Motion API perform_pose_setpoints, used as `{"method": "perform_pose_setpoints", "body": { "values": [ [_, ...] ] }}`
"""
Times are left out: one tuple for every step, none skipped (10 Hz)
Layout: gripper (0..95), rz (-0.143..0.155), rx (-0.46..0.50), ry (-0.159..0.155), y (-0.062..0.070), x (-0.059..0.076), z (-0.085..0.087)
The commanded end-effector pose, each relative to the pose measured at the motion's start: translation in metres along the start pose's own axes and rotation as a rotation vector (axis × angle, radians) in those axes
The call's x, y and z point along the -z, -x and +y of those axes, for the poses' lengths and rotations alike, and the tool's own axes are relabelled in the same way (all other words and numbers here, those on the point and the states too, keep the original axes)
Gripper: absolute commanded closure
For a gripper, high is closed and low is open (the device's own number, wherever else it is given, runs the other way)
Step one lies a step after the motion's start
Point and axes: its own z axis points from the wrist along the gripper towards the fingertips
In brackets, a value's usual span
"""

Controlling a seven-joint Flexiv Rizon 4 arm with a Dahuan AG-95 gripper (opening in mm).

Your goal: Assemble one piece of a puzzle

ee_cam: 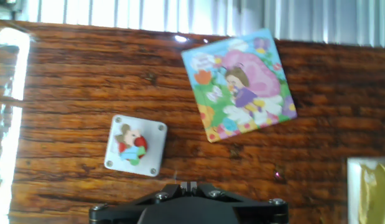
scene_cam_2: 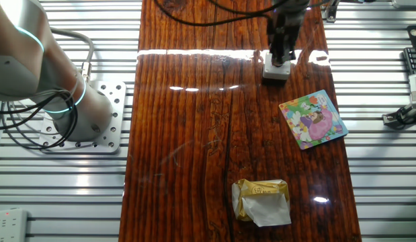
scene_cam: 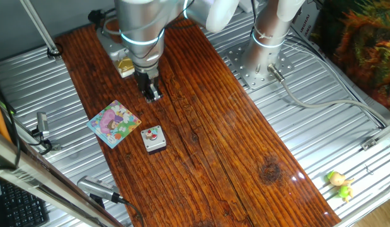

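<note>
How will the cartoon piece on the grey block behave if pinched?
The piece looks thin and flat, so probably light, with little edge to grip. Resting on the raised grey block, it may slide off if nudged sideways.

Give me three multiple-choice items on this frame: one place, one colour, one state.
1. The piece lies:
A. between the jaws
B. on a pale block beside the puzzle
C. on bare wood

2. The crumpled packet is:
A. gold
B. blue
C. black

3. The gripper has its jaws:
A. shut on the piece
B. together, holding nothing
C. gripping the puzzle

Answers:
1 B: the hand view shows it on the block.
2 A: its foil shines gold.
3 B: the jaws meet, with piece and puzzle both lying apart from them.
</note>
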Motion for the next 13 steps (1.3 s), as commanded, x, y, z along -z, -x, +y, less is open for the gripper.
{"method": "perform_pose_setpoints", "body": {
  "values": [
    [95.0, 0.009, -0.012, 0.002, 0.01, 0.001, 0.009],
    [95.0, 0.011, -0.01, 0.003, 0.014, 0.0, 0.011],
    [95.0, 0.007, -0.007, 0.008, 0.018, -0.003, 0.014],
    [95.0, 0.005, -0.002, 0.009, 0.02, -0.004, 0.015],
    [95.0, 0.007, 0.013, -0.005, 0.022, -0.006, 0.019],
    [95.0, 0.01, 0.005, -0.022, 0.023, -0.01, 0.024],
    [95.0, 0.008, 0.005, -0.023, 0.023, -0.013, 0.026],
    [95.0, 0.006, 0.004, -0.028, 0.024, -0.015, 0.029],
    [95.0, 0.006, 0.0, -0.032, 0.024, -0.017, 0.032],
    [95.0, 0.003, 0.003, -0.031, 0.024, -0.018, 0.034],
    [95.0, -0.004, 0.009, -0.029, 0.024, -0.019, 0.036],
    [95.0, -0.009, 0.012, -0.031, 0.024, -0.019, 0.037],
    [95.0, -0.013, 0.013, -0.029, 0.024, -0.019, 0.04]
  ]
}}
